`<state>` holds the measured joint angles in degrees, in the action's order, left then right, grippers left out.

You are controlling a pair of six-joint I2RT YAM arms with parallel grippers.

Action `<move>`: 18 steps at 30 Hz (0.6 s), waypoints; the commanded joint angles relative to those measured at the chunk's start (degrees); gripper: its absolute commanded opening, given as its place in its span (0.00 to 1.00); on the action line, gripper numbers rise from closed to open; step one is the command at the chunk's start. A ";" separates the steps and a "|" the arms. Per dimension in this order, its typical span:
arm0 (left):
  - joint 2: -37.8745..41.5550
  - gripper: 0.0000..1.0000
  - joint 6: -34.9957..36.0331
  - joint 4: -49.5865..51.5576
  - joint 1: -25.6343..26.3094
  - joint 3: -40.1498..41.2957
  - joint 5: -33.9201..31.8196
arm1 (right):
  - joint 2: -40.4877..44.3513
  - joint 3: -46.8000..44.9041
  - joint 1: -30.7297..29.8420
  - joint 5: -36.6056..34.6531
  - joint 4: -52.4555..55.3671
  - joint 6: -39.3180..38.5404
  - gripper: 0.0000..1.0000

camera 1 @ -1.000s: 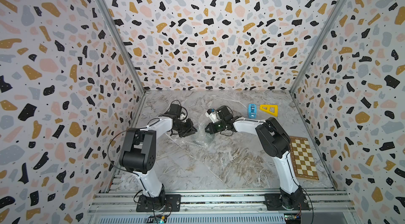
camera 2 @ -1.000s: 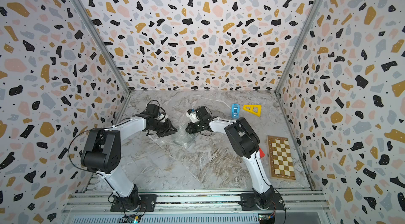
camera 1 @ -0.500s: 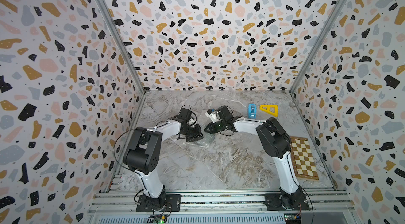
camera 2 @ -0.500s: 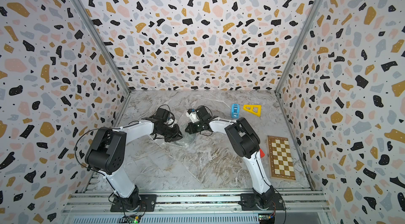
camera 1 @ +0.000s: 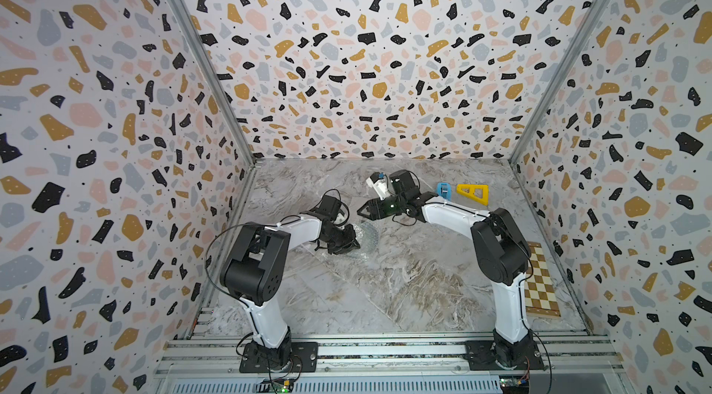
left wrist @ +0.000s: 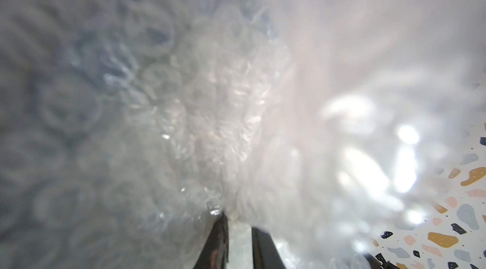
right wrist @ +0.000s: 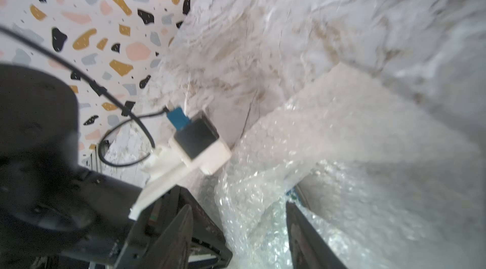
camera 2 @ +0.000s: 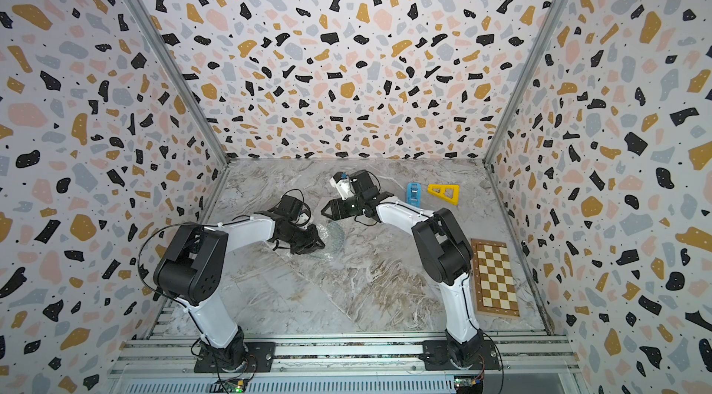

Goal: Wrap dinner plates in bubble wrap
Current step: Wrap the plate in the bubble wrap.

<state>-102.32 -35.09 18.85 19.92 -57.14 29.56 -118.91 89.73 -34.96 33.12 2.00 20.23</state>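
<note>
The bubble wrap (camera 1: 366, 253) lies over the marble table, bunched up at the middle between my two grippers. Of the dinner plate only a dark curved rim (camera 2: 341, 238) shows through the wrap, and a blue-green sliver (right wrist: 294, 192) in the right wrist view. My left gripper (camera 1: 350, 245) is low over the bunched wrap; in its wrist view the left gripper (left wrist: 238, 217) has narrow jaws pinching a fold of wrap. Just behind it, my right gripper (camera 1: 362, 213) is open; in the right wrist view the right gripper (right wrist: 238, 206) has loose wrap (right wrist: 263, 175) lying between wide jaws.
A brown-and-cream chessboard (camera 1: 539, 280) lies along the right wall. A small blue object (camera 1: 443, 190) and a yellow triangular piece (camera 1: 473, 193) sit at the back right. Patterned walls close in the left, back and right sides.
My left gripper has moved right toward the middle, carrying the wrap over the plate. My right gripper has opened and let go of the wrap, moving back.
</note>
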 commanded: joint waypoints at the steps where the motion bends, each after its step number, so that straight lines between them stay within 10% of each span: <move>1: -0.67 0.24 1.80 1.48 1.09 2.94 -2.96 | -2.08 5.53 0.88 -2.65 3.08 -3.73 0.65; 18: -1.22 0.24 2.66 0.50 1.10 4.76 -2.81 | -23.76 31.86 2.71 9.08 8.94 -13.90 0.89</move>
<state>-101.56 -33.56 15.53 20.32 -55.09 29.06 -143.35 116.33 -31.68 36.58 7.55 9.23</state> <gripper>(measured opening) 0.243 0.883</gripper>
